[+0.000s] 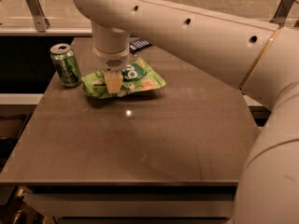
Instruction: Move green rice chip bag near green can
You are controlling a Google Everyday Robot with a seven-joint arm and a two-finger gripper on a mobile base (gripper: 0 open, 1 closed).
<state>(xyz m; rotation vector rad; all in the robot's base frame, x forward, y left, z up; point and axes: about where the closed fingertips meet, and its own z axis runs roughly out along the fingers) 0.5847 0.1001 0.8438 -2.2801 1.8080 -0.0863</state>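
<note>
The green rice chip bag (135, 80) is light green with a dark green round logo and lies at the back left of the brown table (140, 134). My gripper (112, 84) comes straight down onto the bag's left part and is shut on it, one pale finger showing in front. The green can (66, 65) stands upright at the table's left edge, just left of the bag, with a small gap between them.
A small dark blue wrapper (139, 44) lies at the table's back edge, behind my arm. My large white arm (196, 31) spans the top and right of the view. A glass rail with metal posts (35, 8) runs behind the table.
</note>
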